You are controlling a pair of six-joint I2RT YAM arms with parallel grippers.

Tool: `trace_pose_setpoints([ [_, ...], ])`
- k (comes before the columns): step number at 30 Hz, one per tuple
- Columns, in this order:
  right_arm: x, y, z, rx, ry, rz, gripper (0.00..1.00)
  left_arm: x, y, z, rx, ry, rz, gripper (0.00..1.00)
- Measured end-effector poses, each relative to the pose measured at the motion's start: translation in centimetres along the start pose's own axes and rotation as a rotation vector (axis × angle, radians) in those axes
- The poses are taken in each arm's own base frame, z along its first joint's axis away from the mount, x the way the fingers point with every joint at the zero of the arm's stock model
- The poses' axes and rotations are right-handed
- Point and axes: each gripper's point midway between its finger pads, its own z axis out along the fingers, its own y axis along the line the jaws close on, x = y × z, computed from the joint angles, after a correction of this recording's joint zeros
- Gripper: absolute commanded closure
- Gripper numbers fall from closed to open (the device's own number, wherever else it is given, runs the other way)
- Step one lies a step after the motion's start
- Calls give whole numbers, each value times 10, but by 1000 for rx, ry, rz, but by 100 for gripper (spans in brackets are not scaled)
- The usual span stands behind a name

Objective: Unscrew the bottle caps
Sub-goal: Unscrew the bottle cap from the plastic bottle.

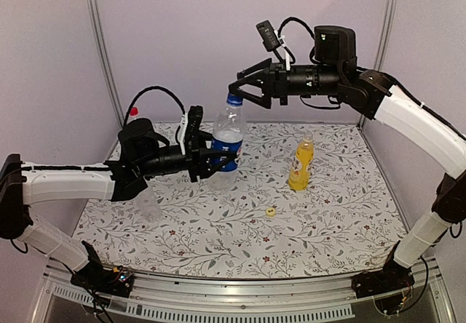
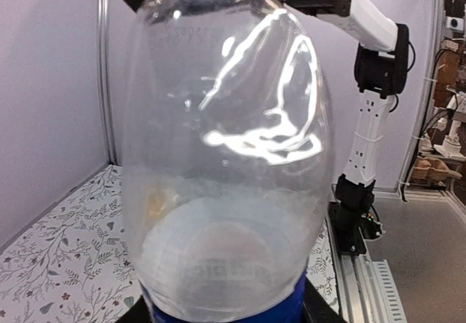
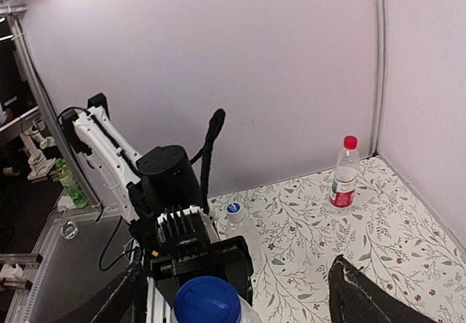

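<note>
My left gripper [image 1: 207, 159] is shut on the clear blue-label bottle [image 1: 227, 145] and holds it upright; the bottle fills the left wrist view [image 2: 226, 156]. Its blue cap [image 1: 234, 99] is on. My right gripper [image 1: 240, 89] is open just above and beside the cap, which shows at the bottom of the right wrist view [image 3: 207, 302] between the spread fingers [image 3: 357, 294]. The yellow-liquid bottle [image 1: 301, 164] stands to the right. The red-white label bottle [image 3: 342, 174] stands at the far left corner. A plain clear bottle [image 3: 237, 225] stands by the left arm.
A small yellow cap [image 1: 270, 211] lies on the floral table cover [image 1: 328, 221] in front of the yellow bottle. Purple walls and metal posts [image 1: 102, 46] close in the back and sides. The left arm [image 1: 73, 181] stretches across the left side.
</note>
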Motion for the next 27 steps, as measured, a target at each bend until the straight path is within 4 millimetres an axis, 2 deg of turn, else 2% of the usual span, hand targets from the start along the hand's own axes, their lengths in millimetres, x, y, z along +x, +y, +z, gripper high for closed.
trace_pose_setpoints([
  [4, -21, -19, -14, 168, -68, 62, 16, 5, 26, 7, -129, -7, 0, 58],
  [7, -31, -32, -20, 255, -114, 101, 15, 2, 37, 8, -200, -29, 12, 57],
  [11, -29, -45, -19, 315, -125, 149, 16, -9, 39, 7, -252, -91, 49, 55],
  [15, -19, -53, -8, 327, -105, 177, 18, -1, 41, 2, -274, -98, 55, 55],
  [18, -9, -52, 3, 317, -80, 186, 18, 7, 40, -1, -279, -88, 50, 55],
  [22, -3, -39, 14, 286, -59, 169, 20, 6, 42, -3, -294, -96, 50, 55],
  [27, -2, -25, 23, 255, -48, 143, 31, 5, 43, -3, -301, -103, 46, 56],
])
